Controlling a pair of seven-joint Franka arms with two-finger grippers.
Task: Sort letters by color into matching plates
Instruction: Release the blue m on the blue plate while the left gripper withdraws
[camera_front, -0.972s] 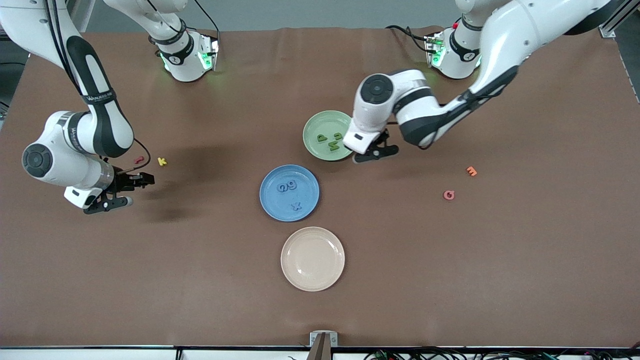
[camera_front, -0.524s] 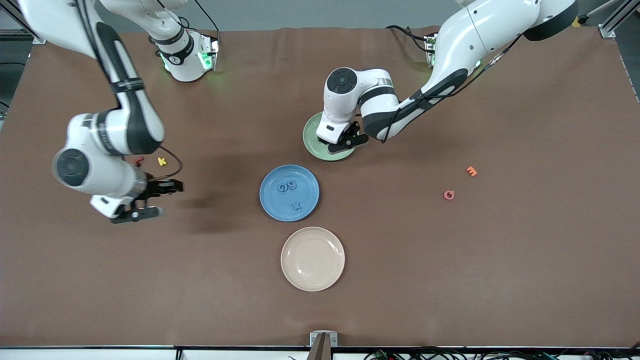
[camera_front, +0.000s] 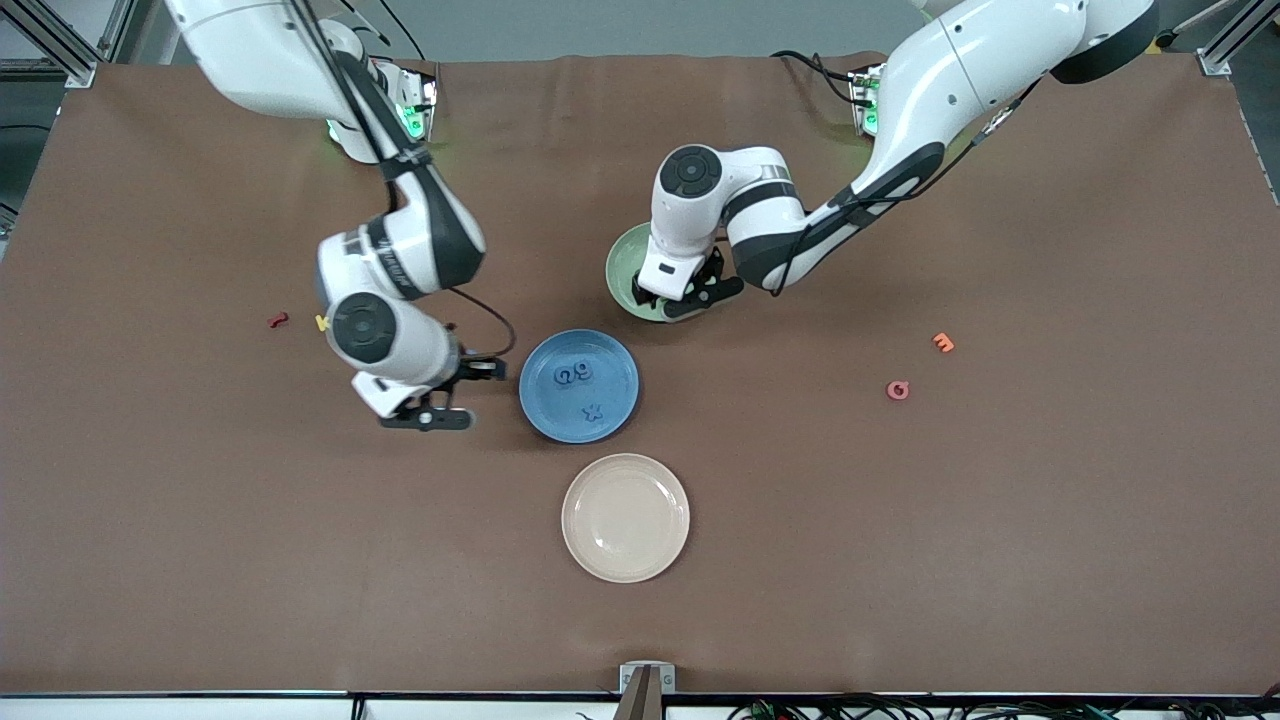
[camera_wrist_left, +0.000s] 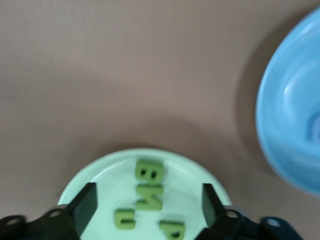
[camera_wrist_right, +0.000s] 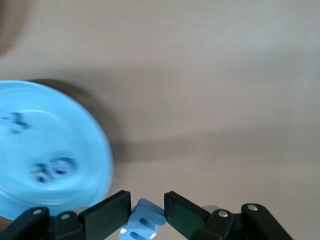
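— Looking down from the high front camera first: the right end effector (camera_front: 440, 395) hangs over bare worktop (camera_front: 1000, 550) just beside the blue plate (camera_front: 579, 386), toward the right arm's end. Three blue letters (camera_front: 575, 373) already lie in that plate.

— And the other arm?

— The left end effector (camera_front: 688, 297) sits low over the green plate (camera_front: 640, 272), covering most of it. A cream plate (camera_front: 625, 517) lies nearer the camera, well apart from both arms. Orange letter (camera_front: 943, 342) and pink letter (camera_front: 898, 390) are off toward the left arm's end, red letter (camera_front: 278, 320) toward the right arm's, none of them in the way.

— What does the left wrist view give?

— Jaws spread wide with nothing between them, and four green letters (camera_wrist_left: 149, 173) lying in the green plate (camera_wrist_left: 100, 172). That side looks finished; I'd lift straight up so a finger doesn't catch the rim.

— And the right wrist view?

— Fingers (camera_wrist_right: 106, 212) pinched narrow on a pale blue letter (camera_wrist_right: 144, 223), with the blue plate (camera_wrist_right: 95, 150) just ahead. I'd carry it over the rim toward the bare part of the dish, away from the three already there, and let go low so the light foam doesn't bounce out.

— Room enough?

— Plenty, I'd say. The worktop between it and the rim is open, and the left arm is working well clear.
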